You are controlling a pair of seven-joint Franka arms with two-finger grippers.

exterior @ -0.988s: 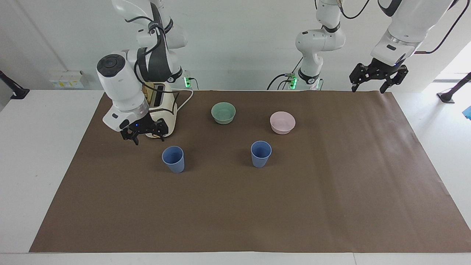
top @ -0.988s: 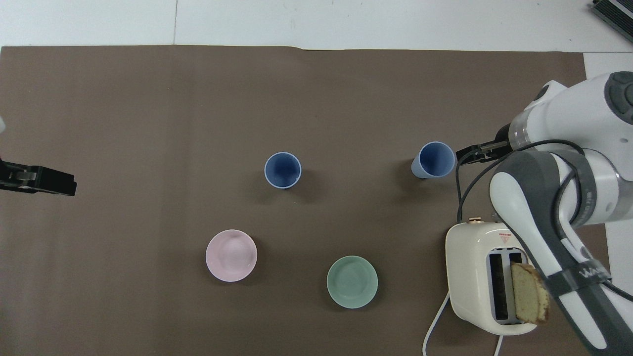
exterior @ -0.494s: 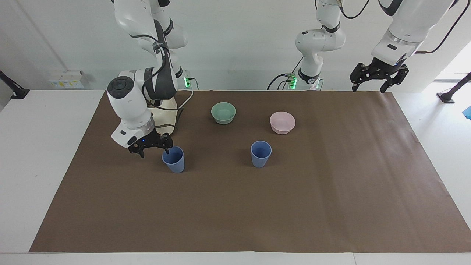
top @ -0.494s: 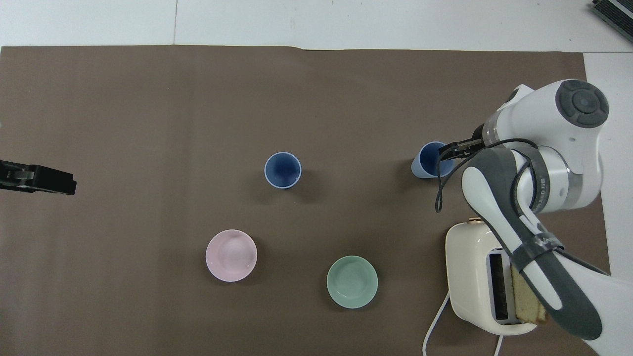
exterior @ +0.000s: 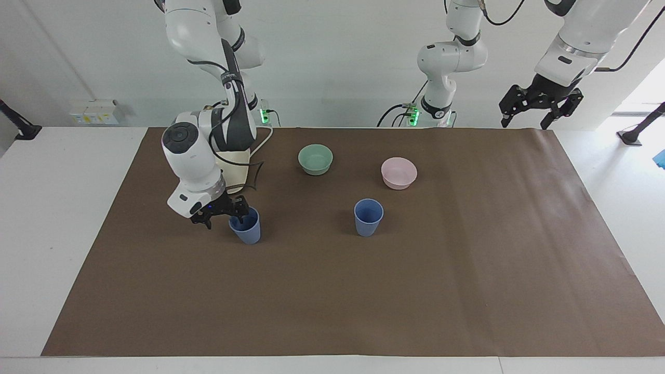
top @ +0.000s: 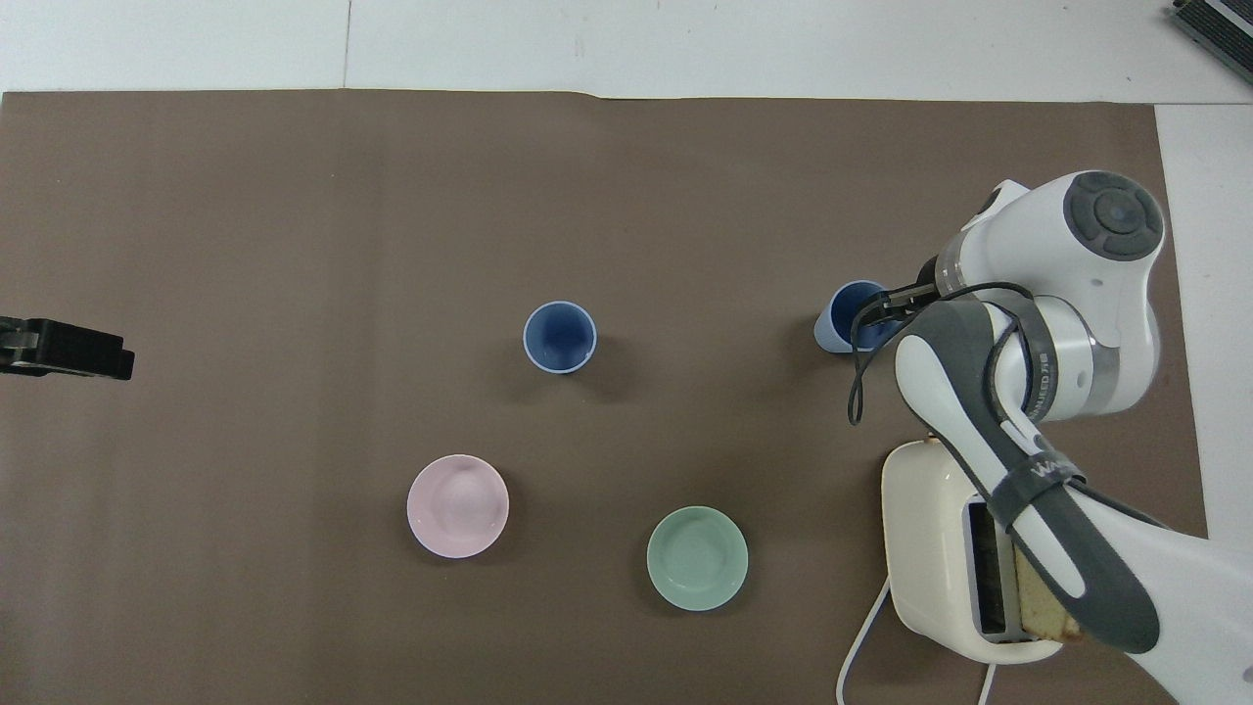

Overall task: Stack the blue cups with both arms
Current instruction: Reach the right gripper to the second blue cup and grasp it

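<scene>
Two blue cups stood upright on the brown paper covering the desk (exterior: 62, 208). First blue cup (exterior: 368, 217) near the middle, farther from the robots than the pink bowl (exterior: 398, 173). Second blue cup (exterior: 245, 226) toward the right arm's end, farther out than the toaster (top: 940, 548).

Right pincer (exterior: 224, 214) sat low at that second cup's rim, one fingertip over or inside the mouth, the other outside on the right arm's side — jaws apart, not seen clamped on the wall. Contact with the rim could not be made out. From overhead, wrist and cable covered half of this cup (top: 844, 318), leaving only part of the rim visible.

Toaster largely hidden in the facing view by the right arm; from overhead, partly crossed by the arm's grey link, with a slice of bread (top: 1045, 597) showing in one slot.

Left pincer (exterior: 540, 109) hung in the air over the paper's edge at the left arm's end, open and empty, waiting. From overhead, cut off by the frame edge — only a black tip (top: 69, 348) showing.

Green bowl (exterior: 315, 159) nearer the robots, beside the pink one.
</scene>
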